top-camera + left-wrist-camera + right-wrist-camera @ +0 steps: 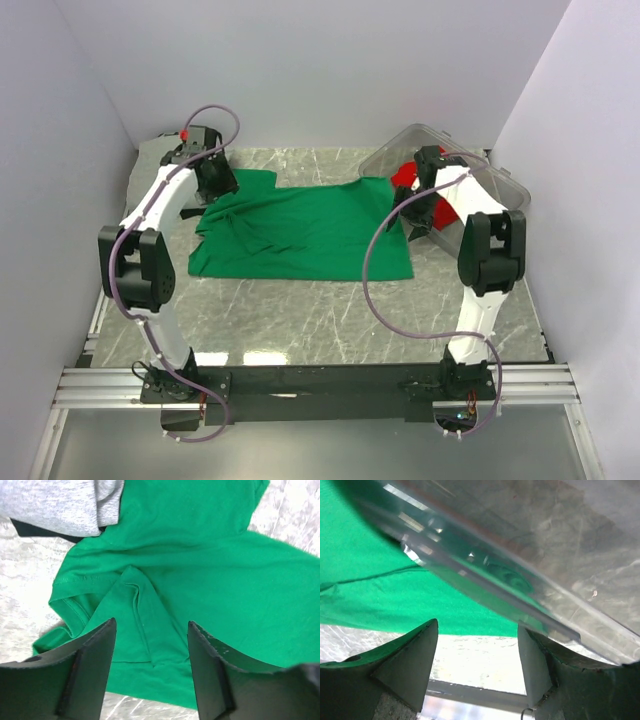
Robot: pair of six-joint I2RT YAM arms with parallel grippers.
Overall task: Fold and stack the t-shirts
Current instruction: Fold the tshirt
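The bright green t-shirt (300, 230) lies spread on the marble table, rumpled at its left end. In the left wrist view its folded sleeve (145, 615) lies under my open, empty left gripper (151, 630), which hovers over the shirt's left end (215, 180). The grey t-shirt (55, 502) lies folded at the far left (150, 152). The red t-shirt (405, 177) lies in the clear plastic bin (480, 180). My right gripper (477, 630) is open and empty above the green shirt's right edge (395, 595), beside the bin's wall (485, 565).
White walls enclose the table on three sides. The bin stands tilted at the back right. A black and aluminium rail (320, 385) runs along the near edge, carrying both arm bases.
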